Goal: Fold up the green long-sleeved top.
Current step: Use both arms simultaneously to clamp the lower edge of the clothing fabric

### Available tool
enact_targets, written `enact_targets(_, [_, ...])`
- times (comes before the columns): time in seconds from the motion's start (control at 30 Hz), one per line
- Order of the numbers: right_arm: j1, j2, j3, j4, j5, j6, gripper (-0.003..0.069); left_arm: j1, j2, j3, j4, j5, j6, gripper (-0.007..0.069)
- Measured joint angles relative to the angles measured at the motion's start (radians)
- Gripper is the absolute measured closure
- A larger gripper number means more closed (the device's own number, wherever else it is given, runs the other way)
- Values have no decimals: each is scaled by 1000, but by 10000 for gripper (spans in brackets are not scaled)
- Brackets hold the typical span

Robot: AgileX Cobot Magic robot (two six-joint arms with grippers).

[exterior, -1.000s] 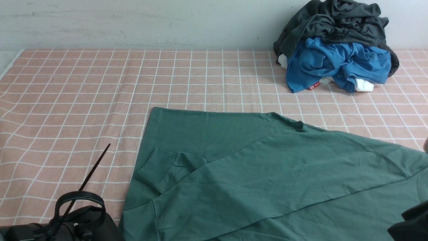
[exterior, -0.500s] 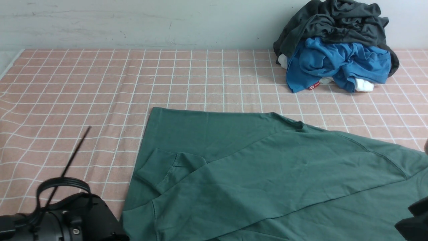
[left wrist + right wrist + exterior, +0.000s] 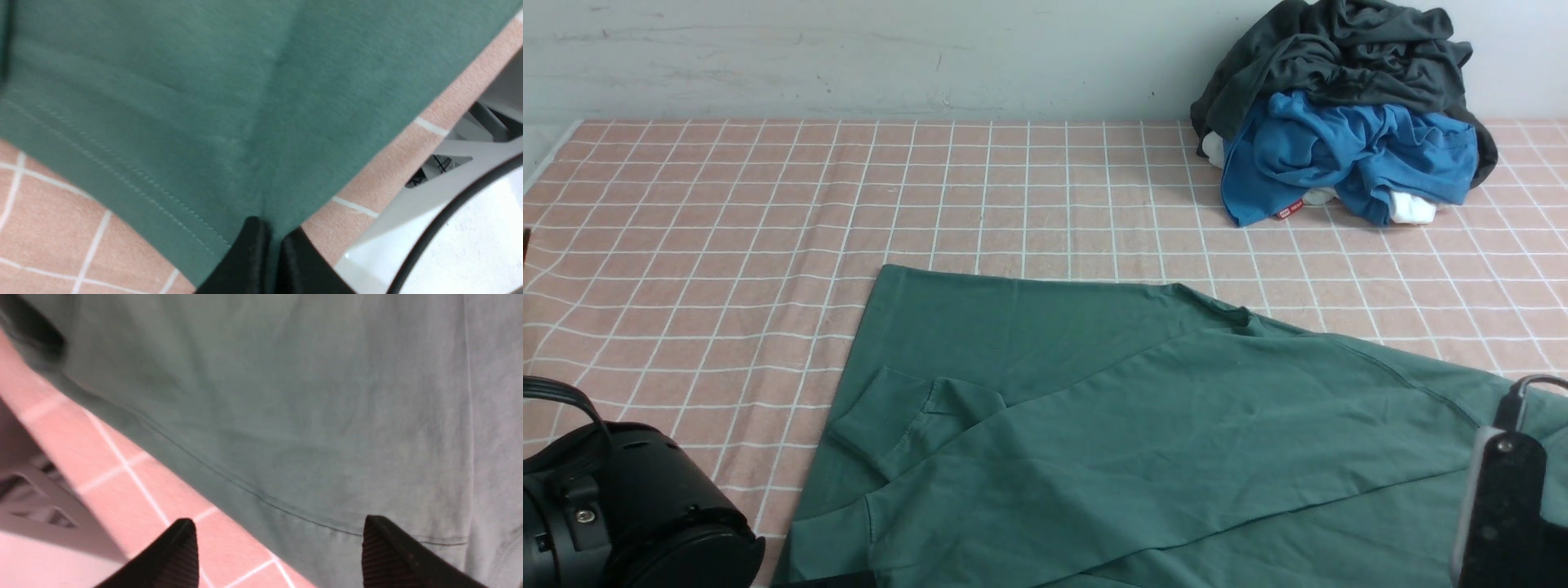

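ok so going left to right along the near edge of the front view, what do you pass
left arm → green long-sleeved top → right arm; the clothes pile at the back overlaps the top's span, so it is left out

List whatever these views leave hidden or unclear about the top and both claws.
- Top: near hem and right side cut off by the front view's edges; the right arm covers part.
- Left claw: out of the front view; its wrist view shows only the tips.
- Right claw: likewise, only tips in its wrist view.
- White cloth at the back: mostly under the blue garment; cannot be identified.
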Motion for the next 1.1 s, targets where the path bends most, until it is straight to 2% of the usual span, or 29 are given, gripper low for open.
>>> enact_targets(0.13, [0,0,103,-142,-105,-1,158,1,0,0,0,-2,0,619])
enact_targets(0.23, [0,0,162,-198,-155,-2,158,1,0,0,0,-3,0,619])
enact_targets(0.67, [0,62,310,-282,-348,-6,171,2,0,0,0,-25,0,619])
enact_targets(0.77, [0,66,310,-299,-372,-5,207,2,0,0,0,-26,0,619])
enact_targets(0.93, [0,66,310,-303,-382,6,327,2,0,0,0,-32,0,619])
enact_targets(1.1, [0,66,310,-295,-382,7,543,2,0,0,0,-52,0,619])
